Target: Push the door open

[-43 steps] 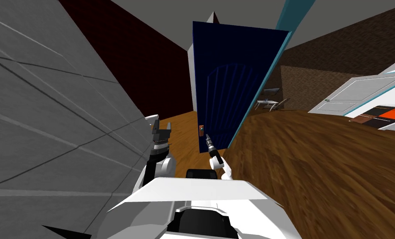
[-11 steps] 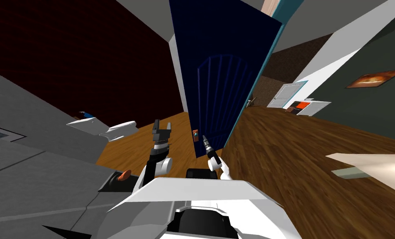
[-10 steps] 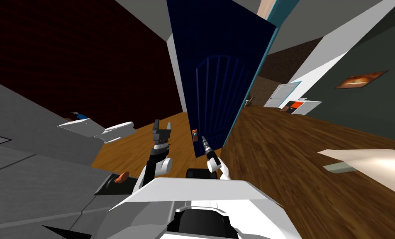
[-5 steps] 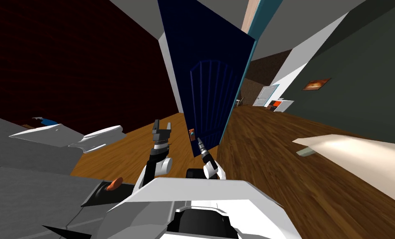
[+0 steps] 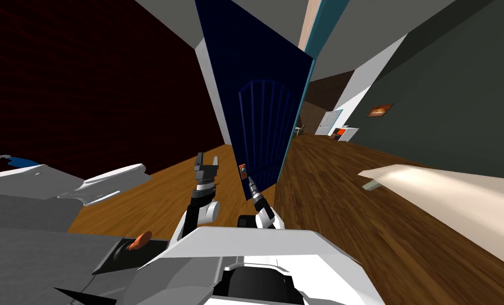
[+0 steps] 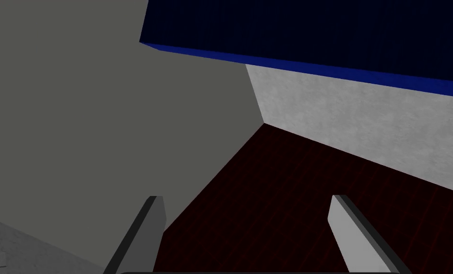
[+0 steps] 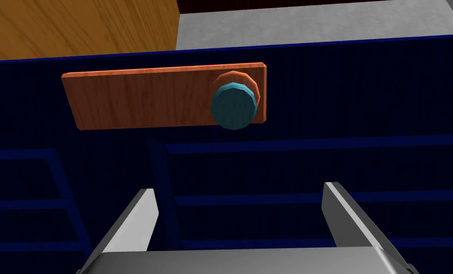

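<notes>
Item one: a single dark blue door (image 5: 261, 106) stands directly ahead, with a teal frame strip (image 5: 297, 106) along its right edge. Near its left edge it carries one teal knob (image 7: 233, 106) on one orange-brown plate (image 7: 140, 100).

My right tool (image 7: 240, 190) points at the door panel just beside the knob, fingers released and spread, grasping nothing. I cannot confirm contact with the panel. My left tool (image 5: 206, 161) is raised left of the door, likewise released.

Surroundings: a wood floor (image 5: 351, 212), one pale surface (image 5: 447, 185) to the right, one framed picture (image 5: 379, 110) on the dark wall, and one white door (image 5: 327, 122) far down the hall.
</notes>
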Tool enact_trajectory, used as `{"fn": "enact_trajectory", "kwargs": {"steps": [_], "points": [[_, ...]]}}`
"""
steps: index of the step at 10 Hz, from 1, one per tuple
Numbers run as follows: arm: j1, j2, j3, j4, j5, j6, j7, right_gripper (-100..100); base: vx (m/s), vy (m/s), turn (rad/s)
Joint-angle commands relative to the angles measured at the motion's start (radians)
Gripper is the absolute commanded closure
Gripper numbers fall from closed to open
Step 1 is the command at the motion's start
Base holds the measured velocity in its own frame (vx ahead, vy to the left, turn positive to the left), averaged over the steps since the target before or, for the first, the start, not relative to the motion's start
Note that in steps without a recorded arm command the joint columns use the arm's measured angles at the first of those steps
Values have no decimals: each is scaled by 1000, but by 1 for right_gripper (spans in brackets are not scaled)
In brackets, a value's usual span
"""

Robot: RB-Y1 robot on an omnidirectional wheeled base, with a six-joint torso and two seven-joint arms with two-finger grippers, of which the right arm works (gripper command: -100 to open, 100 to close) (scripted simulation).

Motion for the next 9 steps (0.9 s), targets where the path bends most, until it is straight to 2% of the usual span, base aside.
{"fn": "enact_trajectory", "kwargs": {"steps": [1, 3, 4, 6, 7, 8, 9], "points": [[-8, -32, -7, 7, 2, 2, -2, -100, 106, 39, 21], [-19, -44, -16, 17, 4, 4, -4, -100, 208, 116, 15], [-25, -41, -20, 22, 6, 5, -6, -100, 226, 123, 14], [-36, -13, -29, 32, 8, 8, -8, -100, 200, 123, 21], [-42, 14, -33, 37, 10, 9, -9, -100, 187, 141, 19], [-42, 1, -31, 41, 9, 5, -9, -100, 83, 63, -2], [-42, 1, -31, 41, 9, 5, -9, 100, -7, -7, -5]]}}
